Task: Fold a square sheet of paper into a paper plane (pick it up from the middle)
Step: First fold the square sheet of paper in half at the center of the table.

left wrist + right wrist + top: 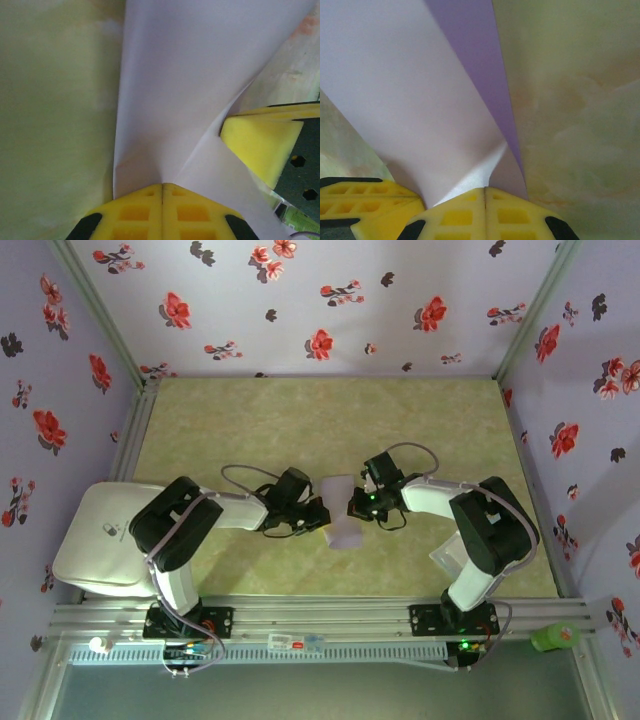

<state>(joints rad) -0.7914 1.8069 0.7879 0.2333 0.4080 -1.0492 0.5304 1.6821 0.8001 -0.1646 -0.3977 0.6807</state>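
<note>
**Both sides pinched: left hand (320, 516) and right hand (353, 507) clamp the sheet (341, 532)**

Top view: the lavender sheet sits mid-worktop (300, 430), between the two hands, which meet it from either side. Their fingertips are hidden under the wrists, so the grip is hard to make out here. Whether the sheet lies on the worktop or is lifted off it cannot be told. The right arm (490, 530) covers part of a whitish translucent square (445, 558). A white pad (95, 540) lies at the left edge, partly under the left arm (175, 525). It carries a small mark too tiny to read. A tag (288, 642) with a red spot on the front rail (330, 615) is also illegible. A green object (553, 637) at the rail's right end is blurred.

Left wrist view: the left hand's yellow fingers (135, 215) press together with no gap, and an edge of the sheet is caught at their tips. The sheet runs out of the top of the frame, so its outline is cut off. A crease or an overlapping flap slants to the right; which one is unclear. The right hand's yellow finger sits just beside the sheet, cropped by the frame.

Right wrist view: the right hand's fingers (515, 215) are likewise fully closed on the sheet's edge. A darker purple band runs along the sheet's right side, either shade or a second layer. A yellow part of the left hand shows at lower left, cut off. The sheet's surface is plain.
</note>
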